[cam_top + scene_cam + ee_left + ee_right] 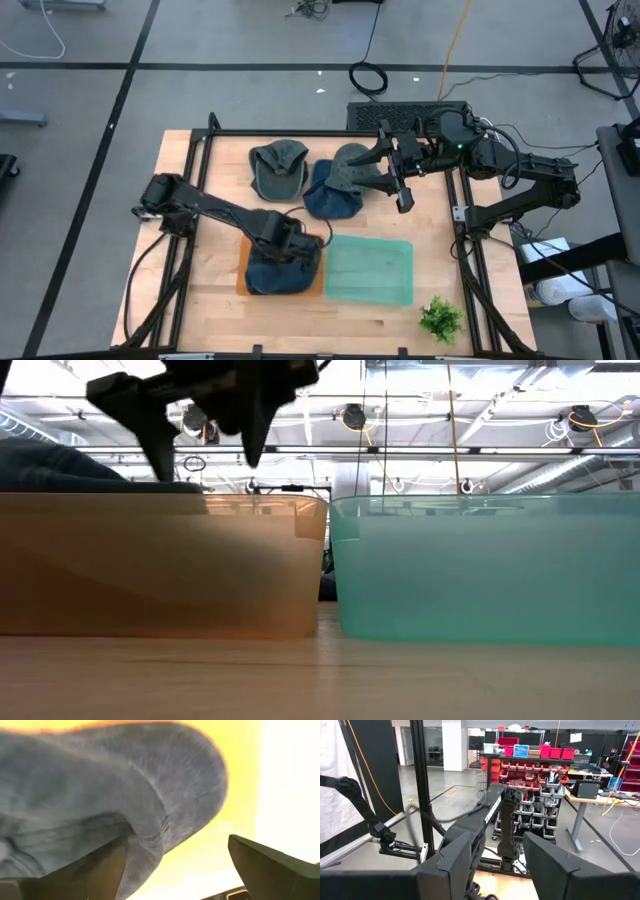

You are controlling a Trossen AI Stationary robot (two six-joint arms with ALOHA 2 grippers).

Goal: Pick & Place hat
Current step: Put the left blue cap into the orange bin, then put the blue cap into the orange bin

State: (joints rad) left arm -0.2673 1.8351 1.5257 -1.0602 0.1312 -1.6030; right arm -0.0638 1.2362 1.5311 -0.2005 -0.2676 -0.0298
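hidden: orange bin floor (under dark blue hat) | cut off: hat in left wrist view

Left arm is reaching diagonally inward, wrist pitching downward, left claw standing with fingers spread wide. Right arm is extending leftward, elbow folded, right claw hanging raised, its 2 fingers partly apart.

Green plant sprig on table's near right corner — black mat behind table.
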